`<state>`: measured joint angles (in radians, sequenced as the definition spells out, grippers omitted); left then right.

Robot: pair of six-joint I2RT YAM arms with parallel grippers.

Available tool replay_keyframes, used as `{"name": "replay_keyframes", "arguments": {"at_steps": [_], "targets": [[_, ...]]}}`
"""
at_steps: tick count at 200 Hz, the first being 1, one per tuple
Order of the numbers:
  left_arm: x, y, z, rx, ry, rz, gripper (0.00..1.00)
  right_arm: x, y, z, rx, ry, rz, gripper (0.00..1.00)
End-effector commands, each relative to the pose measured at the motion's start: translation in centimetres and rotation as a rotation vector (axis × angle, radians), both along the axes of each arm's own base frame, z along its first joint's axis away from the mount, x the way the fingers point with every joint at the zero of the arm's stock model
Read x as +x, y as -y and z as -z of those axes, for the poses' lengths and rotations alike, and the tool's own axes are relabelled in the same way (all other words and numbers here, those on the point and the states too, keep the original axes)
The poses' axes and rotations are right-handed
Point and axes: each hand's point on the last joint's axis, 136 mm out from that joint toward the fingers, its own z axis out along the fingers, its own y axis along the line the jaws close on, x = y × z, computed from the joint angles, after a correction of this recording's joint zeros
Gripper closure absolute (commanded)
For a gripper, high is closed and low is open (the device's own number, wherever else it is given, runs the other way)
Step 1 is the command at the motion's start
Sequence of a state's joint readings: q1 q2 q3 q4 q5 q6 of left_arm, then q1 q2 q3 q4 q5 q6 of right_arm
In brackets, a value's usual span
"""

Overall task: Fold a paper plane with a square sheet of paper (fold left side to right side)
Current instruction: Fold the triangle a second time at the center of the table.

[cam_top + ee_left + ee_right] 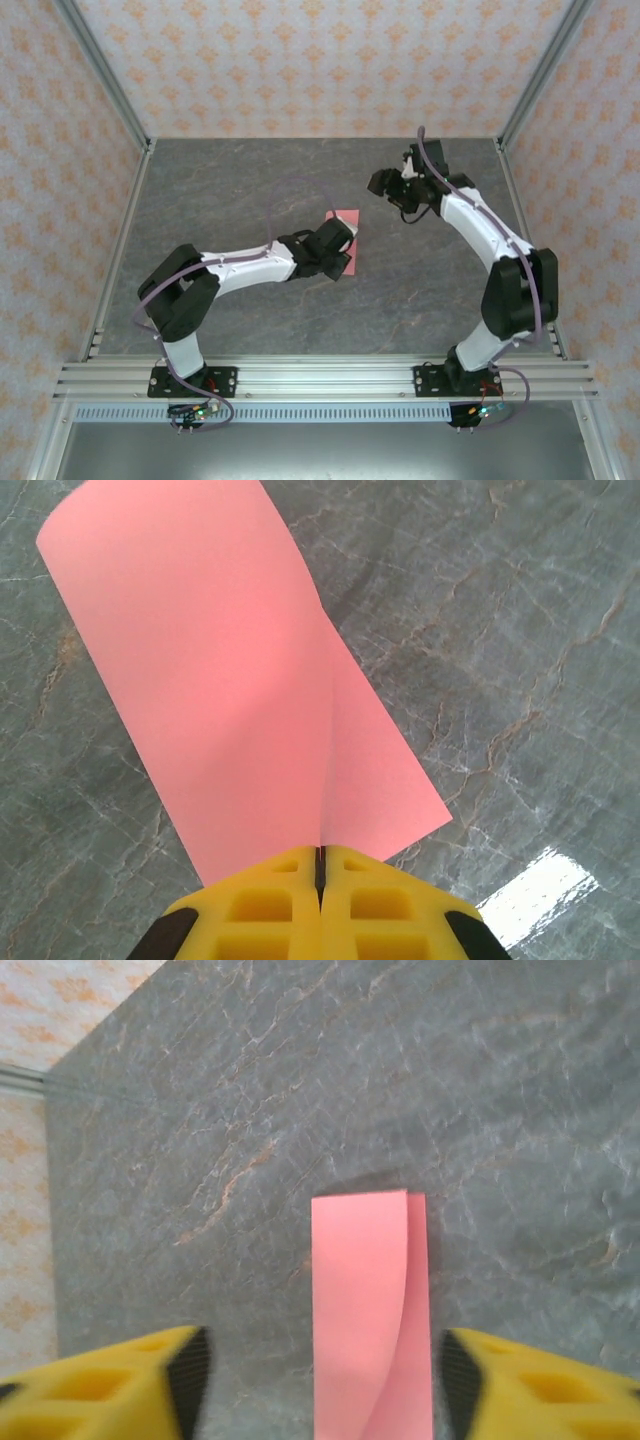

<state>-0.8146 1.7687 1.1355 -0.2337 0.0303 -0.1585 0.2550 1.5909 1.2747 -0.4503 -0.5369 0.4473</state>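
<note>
The square sheet of paper (347, 218) is salmon pink and lies mid-table, its one side curled over the other in a loose fold. My left gripper (340, 240) covers its near part. In the left wrist view the yellow fingers (260, 910) are shut, with the near edge of the sheet (230, 670) pinched in the seam between them. My right gripper (383, 183) hovers just beyond the sheet's far right. Its jaws are open, and the folded sheet (370, 1300) shows in the wide gap between its fingertips (322, 1380), touching neither pad. A paper plane is out of view.
The grey marbled table (230, 180) is walled by patterned panels with metal posts (100, 70) at the back corners. An aluminium rail (320, 378) carrying both arm bases runs along the near edge. A wall edge (40, 1210) lies left in the right wrist view.
</note>
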Motion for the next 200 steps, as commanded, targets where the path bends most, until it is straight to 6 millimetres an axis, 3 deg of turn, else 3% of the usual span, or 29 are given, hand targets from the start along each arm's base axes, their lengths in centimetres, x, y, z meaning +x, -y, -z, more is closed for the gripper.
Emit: {"name": "replay_keyframes", "arguments": {"at_steps": [1, 34, 51, 98, 200], "targets": [[0.0, 0.6, -1.6, -0.138, -0.039, 0.002, 1.0, -2.2, -0.5, 2.4, 0.033, -0.032, -0.022, 0.51], [0.3, -0.1, -1.2, -0.149, -0.075, 0.001, 1.0, -6.4, -3.6, 7.8, 0.077, -0.141, -0.094, 0.87], [0.5, -0.9, -0.8, -0.147, -0.09, -0.015, 1.0, -7.6, -5.5, 10.0, 0.108, -0.178, -0.115, 0.96], [1.1, -2.1, -1.0, -0.144, -0.095, -0.04, 1.0, -9.2, -7.8, 14.0, 0.074, -0.269, -0.157, 0.99], [2.8, -3.9, 0.6, -0.076, -0.126, -0.071, 1.0, -11.8, -5.1, 17.9, -0.124, -0.439, -0.166, 0.98]]}}
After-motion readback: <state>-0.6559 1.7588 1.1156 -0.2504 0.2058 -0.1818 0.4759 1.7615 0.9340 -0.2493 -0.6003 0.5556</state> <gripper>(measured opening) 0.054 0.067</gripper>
